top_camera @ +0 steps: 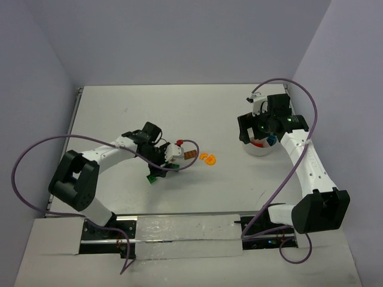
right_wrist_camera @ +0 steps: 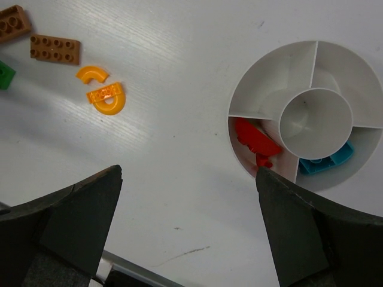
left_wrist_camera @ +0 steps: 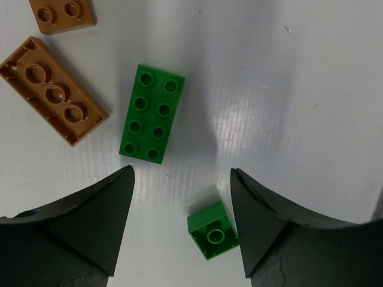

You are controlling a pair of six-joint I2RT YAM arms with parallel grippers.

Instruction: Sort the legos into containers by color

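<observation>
In the left wrist view my left gripper (left_wrist_camera: 181, 173) is open just above the table, with a small green brick (left_wrist_camera: 213, 230) lying upside down between its fingers, close to the right one. A green two-by-four brick (left_wrist_camera: 151, 113) and two brown plates (left_wrist_camera: 54, 89) (left_wrist_camera: 63, 13) lie beyond. From above, the left gripper (top_camera: 160, 168) hovers by the green legos (top_camera: 154, 177). My right gripper (top_camera: 257, 134) is open and empty over the white divided bowl (top_camera: 258, 152). The bowl (right_wrist_camera: 272, 60) holds red pieces (right_wrist_camera: 254, 140) and a teal piece (right_wrist_camera: 326, 161) in separate wedges.
Two orange curved pieces (top_camera: 207, 159) lie mid-table, and in the right wrist view they (right_wrist_camera: 106, 98) sit left of the bowl. A brown plate (top_camera: 190, 155) lies beside them. Purple cables loop off both arms. A metal rail (top_camera: 179, 230) runs along the near edge.
</observation>
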